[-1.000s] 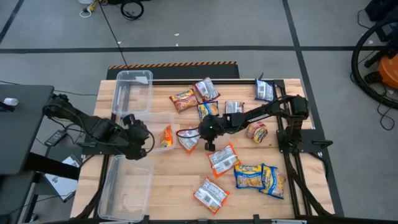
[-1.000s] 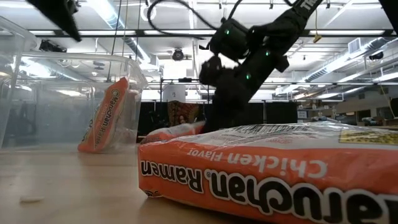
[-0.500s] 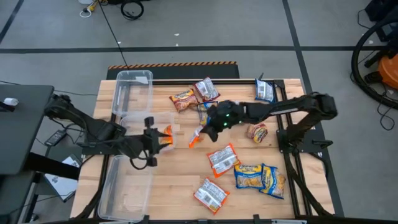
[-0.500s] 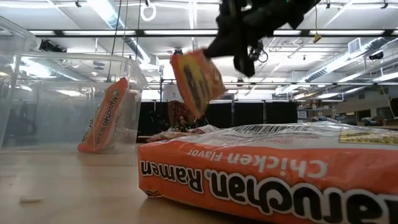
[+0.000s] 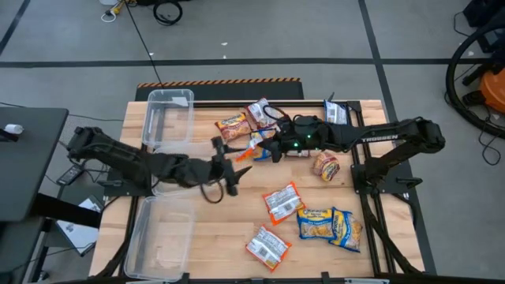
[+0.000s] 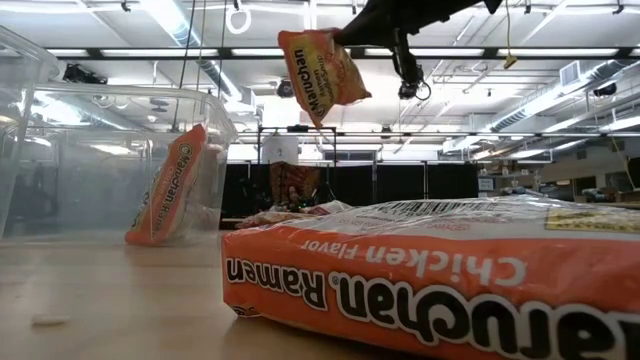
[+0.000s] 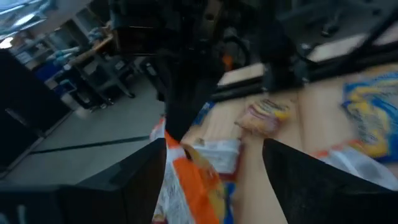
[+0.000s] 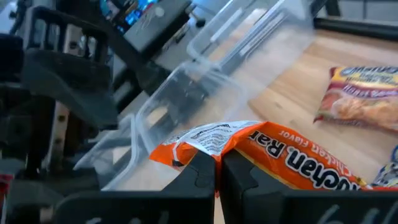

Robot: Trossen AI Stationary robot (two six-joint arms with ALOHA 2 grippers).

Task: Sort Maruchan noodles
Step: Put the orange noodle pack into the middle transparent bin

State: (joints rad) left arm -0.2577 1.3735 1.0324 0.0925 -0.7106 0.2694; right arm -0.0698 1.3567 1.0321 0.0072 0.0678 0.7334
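**Orange packet held aloft at table centre**

An orange packet (image 5: pixel 245 151), lettered "Maruchan" and "Chicken Flavor", is clamped by its edge in the right gripper (image 5: pixel 258 149), jaws pressed together on it, clear of the table (image 5: pixel 213 237). The left gripper (image 5: pixel 229 172), fingers spread apart and holding nothing, lies at 7 o'clock just beside it. Bare wood is left at 6 o'clock. Loose packets (image 5: pixel 330 225) are scattered from 12 to 5 o'clock. One orange "Maruchan" packet (image 6: pixel 165 187) leans inside a clear bin (image 6: pixel 120 160).
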